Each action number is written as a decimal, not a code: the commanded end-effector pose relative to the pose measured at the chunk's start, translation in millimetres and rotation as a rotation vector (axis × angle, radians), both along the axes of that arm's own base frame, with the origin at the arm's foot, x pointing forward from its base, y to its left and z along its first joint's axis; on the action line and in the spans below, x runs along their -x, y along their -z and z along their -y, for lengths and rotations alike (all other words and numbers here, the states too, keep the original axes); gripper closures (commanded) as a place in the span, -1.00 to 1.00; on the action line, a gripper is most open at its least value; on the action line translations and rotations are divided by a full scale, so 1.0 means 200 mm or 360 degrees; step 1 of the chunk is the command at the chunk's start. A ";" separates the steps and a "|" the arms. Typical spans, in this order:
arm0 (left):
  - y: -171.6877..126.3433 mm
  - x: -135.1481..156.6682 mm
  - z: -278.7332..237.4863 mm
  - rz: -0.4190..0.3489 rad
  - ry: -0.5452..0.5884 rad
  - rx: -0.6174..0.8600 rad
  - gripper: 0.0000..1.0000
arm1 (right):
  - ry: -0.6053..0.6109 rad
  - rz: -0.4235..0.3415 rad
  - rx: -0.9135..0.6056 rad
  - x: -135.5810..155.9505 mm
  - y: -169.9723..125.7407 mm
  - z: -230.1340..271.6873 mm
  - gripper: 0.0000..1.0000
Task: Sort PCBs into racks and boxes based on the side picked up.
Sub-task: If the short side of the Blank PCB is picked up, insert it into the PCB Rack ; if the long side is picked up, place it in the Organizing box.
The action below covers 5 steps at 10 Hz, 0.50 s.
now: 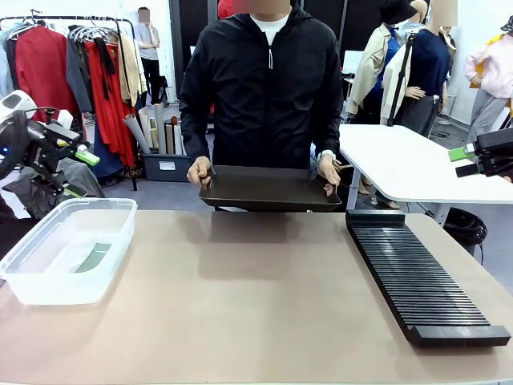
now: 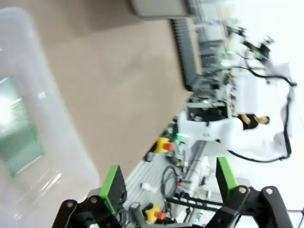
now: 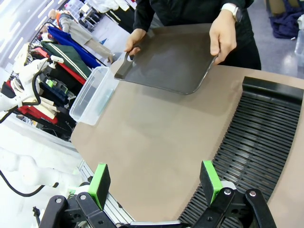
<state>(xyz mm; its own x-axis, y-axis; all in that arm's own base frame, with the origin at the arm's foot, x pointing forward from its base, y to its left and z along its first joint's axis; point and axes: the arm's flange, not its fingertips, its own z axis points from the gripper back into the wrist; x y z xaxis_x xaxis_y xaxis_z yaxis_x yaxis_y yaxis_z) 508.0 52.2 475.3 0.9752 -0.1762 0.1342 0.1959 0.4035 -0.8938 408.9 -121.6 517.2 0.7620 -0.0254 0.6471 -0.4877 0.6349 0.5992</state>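
Observation:
One green PCB (image 1: 94, 257) lies flat on the bottom of the clear box (image 1: 50, 282) at the table's left; the left wrist view shows the same PCB (image 2: 16, 128) through the box wall (image 2: 61, 156). The long black rack (image 1: 421, 277) lies along the right side, its slots bare. My left gripper (image 1: 80, 175) hovers open beyond the box's far left corner, its fingers (image 2: 113, 187) holding nothing. My right gripper (image 1: 465, 160) hangs at the far right, off the table. It stands open (image 3: 155, 183).
A person stands at the far edge holding a flat dark tray (image 1: 268, 188) in both hands just above the table; the tray (image 3: 168, 57) looks bare. A white side table (image 1: 417, 164) stands behind on the right. The box (image 3: 85, 102) is at the far left in the right wrist view.

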 end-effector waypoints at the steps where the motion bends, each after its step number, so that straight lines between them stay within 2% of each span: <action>1: 0.00 -0.01 0.02 0.0017 0.0061 0.0071 -1.00 | 0.0003 0.0005 -0.0032 0.00 -0.01 -0.01 -1.00; 3: -0.01 0.02 0.06 0.0147 0.0074 0.0070 -1.00 | 0.0003 0.0005 -0.0032 0.00 -0.01 -0.01 -1.00; 5: -0.02 0.04 0.06 0.0189 0.0021 0.0068 -1.00 | 0.0003 0.0005 -0.0032 0.00 -0.01 -0.01 -1.00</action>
<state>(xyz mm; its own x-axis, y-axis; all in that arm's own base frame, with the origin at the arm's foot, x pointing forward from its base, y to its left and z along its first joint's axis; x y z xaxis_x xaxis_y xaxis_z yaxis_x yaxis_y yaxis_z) 507.3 42.8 480.7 0.9534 -0.2110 0.2156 0.2812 0.3625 -0.8885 408.9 -121.6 517.2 0.7620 -0.0254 0.6471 -0.4877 0.6349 0.5992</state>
